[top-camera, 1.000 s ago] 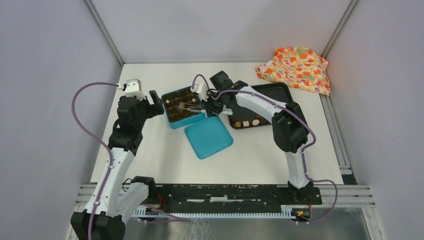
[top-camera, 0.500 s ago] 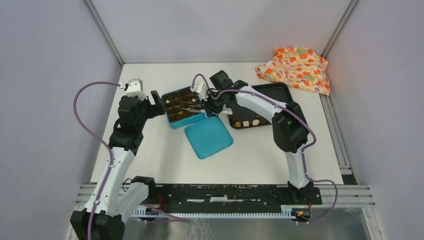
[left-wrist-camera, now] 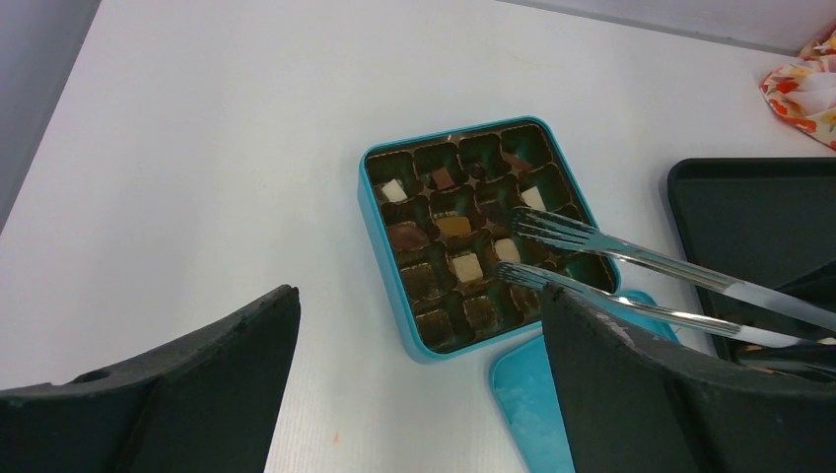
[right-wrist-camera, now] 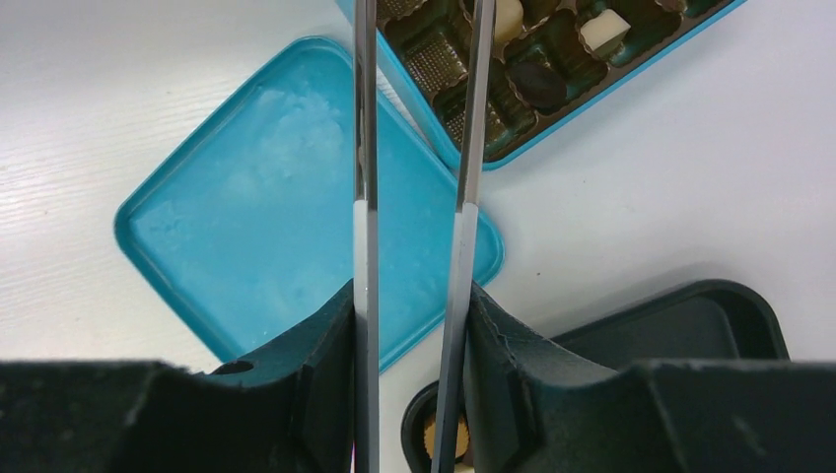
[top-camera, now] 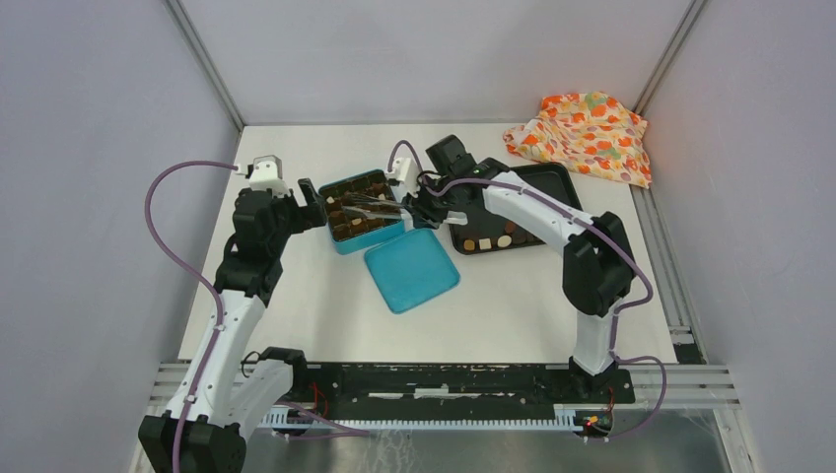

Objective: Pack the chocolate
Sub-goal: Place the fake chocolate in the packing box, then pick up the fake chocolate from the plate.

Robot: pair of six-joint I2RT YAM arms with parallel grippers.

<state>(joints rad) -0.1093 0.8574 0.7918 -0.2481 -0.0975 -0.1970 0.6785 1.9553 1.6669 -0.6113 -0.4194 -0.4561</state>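
A teal tin box [top-camera: 345, 246] with a brown compartment insert holds several chocolate pieces [left-wrist-camera: 466, 266], cream, light brown and dark; they also show in the right wrist view [right-wrist-camera: 603, 28]. More chocolate pieces [top-camera: 490, 241] lie at the near end of a black tray [top-camera: 532, 187]. My right gripper [top-camera: 426, 207] [right-wrist-camera: 409, 305] is shut on the metal tongs [top-camera: 370, 209] [left-wrist-camera: 641, 258] [right-wrist-camera: 365, 148]. The tong tips are apart over the box's right compartments, with nothing visibly gripped. My left gripper [top-camera: 313, 202] [left-wrist-camera: 419, 394] is open and empty just left of the box.
The teal lid [top-camera: 412, 269] [left-wrist-camera: 522, 394] [right-wrist-camera: 276, 207] lies upside down in front of the box. The black tray [left-wrist-camera: 749, 197] stands right of the box. An orange flowery cloth [top-camera: 584, 133] lies crumpled at the back right corner.
My right arm's elbow has swung to the right and its wrist has shifted slightly right and back, with the tongs still over the box. The left arm has not moved.
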